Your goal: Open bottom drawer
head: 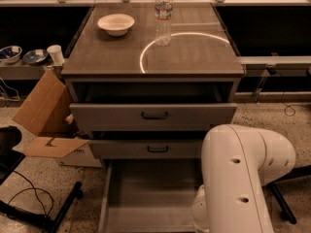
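Three drawers, all open. Nearest, the bottom drawer (150,198) is pulled far out beside the white arm (238,178). The claw is hidden below, so I cannot tell its state. Pulling further might drag the drawer off its runners. Beyond, one bowl (115,23) and one bottle (163,16) sit on the worktop (194,57).

The robot's thick white plastic arm (243,178) fills the lower right corner. Its rounded elbow is bent, and the lower link goes down past the bottom edge. The two-finger gripper is out of view there.
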### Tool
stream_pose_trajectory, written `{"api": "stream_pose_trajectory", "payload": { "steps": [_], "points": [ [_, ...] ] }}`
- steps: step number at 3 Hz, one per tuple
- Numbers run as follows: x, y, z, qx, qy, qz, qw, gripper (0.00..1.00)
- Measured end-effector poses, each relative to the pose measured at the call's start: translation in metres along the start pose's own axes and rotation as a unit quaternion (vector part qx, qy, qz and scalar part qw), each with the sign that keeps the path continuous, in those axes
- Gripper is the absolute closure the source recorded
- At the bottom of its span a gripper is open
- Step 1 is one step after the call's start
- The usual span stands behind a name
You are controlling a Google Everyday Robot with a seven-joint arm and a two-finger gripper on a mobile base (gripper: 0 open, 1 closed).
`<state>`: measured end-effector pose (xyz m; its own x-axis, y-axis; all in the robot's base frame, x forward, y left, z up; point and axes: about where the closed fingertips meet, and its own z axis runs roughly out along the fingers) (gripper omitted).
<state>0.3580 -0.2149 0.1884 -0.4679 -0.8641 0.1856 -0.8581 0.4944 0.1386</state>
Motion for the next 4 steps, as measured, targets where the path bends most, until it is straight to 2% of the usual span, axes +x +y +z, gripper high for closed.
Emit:
{"api": "stream_pose_trajectory", "payload": {
  "steps": [1, 2, 3, 4],
  "points": [
    [0.000, 0.000, 0.000, 0.000, 0.000, 0.000, 1.0000, 0.22],
    [0.000, -0.001, -0.022, 0.012, -0.002, -0.013, 0.9998, 0.01],
    [0.012, 0.006, -0.081, 0.026, 0.000, -0.043, 0.9987, 0.00],
    [0.042, 0.036, -0.157, 0.018, -0.027, -0.056, 0.9979, 0.00]
  ]
}}
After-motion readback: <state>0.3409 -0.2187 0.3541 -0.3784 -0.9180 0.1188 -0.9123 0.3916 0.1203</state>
